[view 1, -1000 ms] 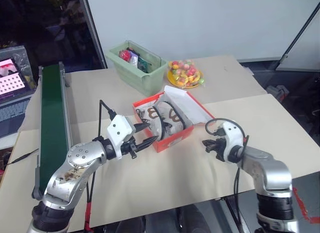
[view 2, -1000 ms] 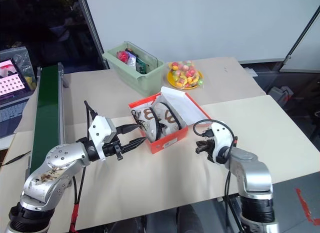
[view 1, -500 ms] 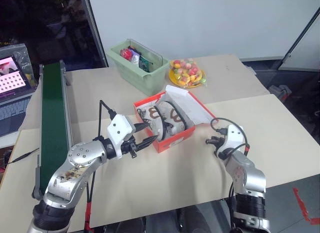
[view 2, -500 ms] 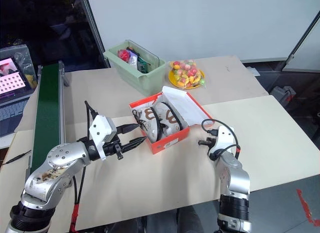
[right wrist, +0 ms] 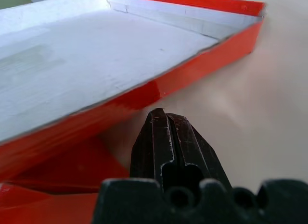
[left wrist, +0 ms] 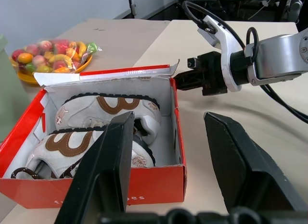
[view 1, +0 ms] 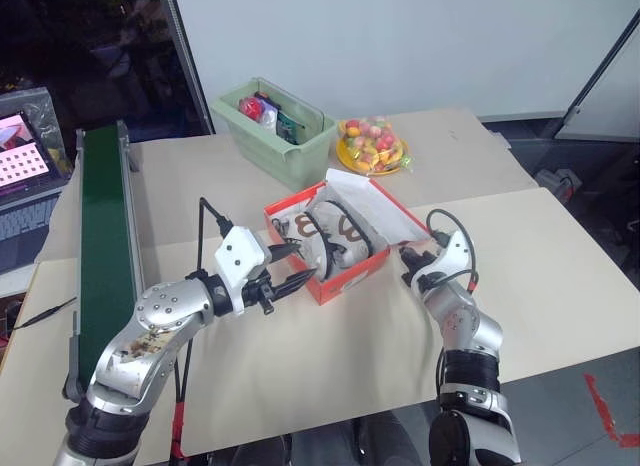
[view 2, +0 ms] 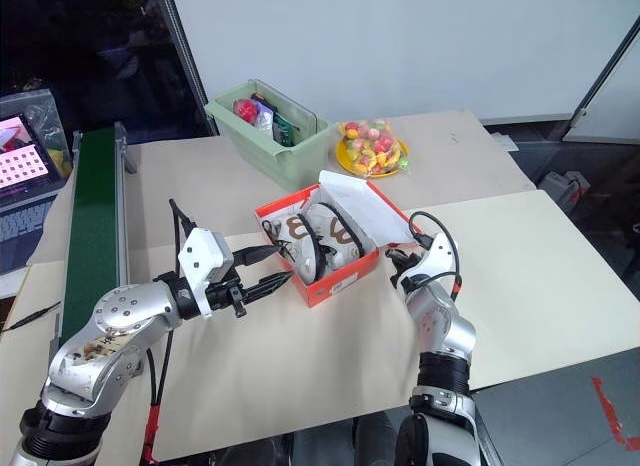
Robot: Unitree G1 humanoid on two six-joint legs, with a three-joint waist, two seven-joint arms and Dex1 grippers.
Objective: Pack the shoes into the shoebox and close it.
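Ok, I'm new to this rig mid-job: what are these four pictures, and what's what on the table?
Two pictures come from the humanoid robot's head, looking down over its arms; two come from cameras on its wrists. On the table sit the red shoebox with both shoes inside and its lid open, a green bin and a plate of bagged fruit. The left gripper is open beside the box, holding nothing. The right gripper is shut, empty, its tip just under the lid's edge.

Cardboard-covered table (view 1: 330,356) bearing the open shoebox (view 1: 345,281), green bin (view 1: 285,156), yellow fruit plate (view 1: 370,146), green conveyor (view 1: 105,246).
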